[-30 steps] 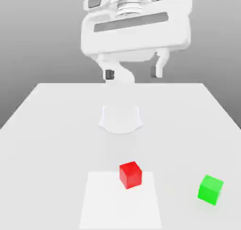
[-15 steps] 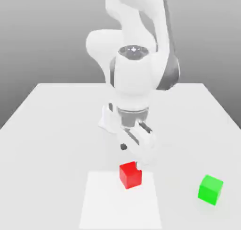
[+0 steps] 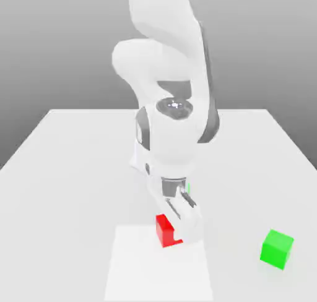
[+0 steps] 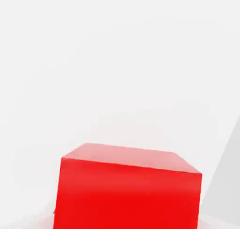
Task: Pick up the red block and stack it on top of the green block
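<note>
The red block [image 3: 163, 231] rests on a lighter square patch [image 3: 155, 270] near the table's front middle. My gripper [image 3: 177, 231] has come down over it, and its white hand hides the block's right half in the exterior view. The fingers are shut on the red block, which still sits on the table. In the hand view the red block [image 4: 129, 190] looms very close, with its top face and one side showing. The green block [image 3: 276, 249] stands apart, toward the exterior view's right, at about the same depth as the red one.
The white table [image 3: 68, 171] stretches wide around both blocks. The arm's base and bulky white links [image 3: 170, 127] rise behind the red block, in the middle of the table.
The arm has swung down from high above the table to the red block. The gripper went from open to shut around the block. Neither block has shifted.
</note>
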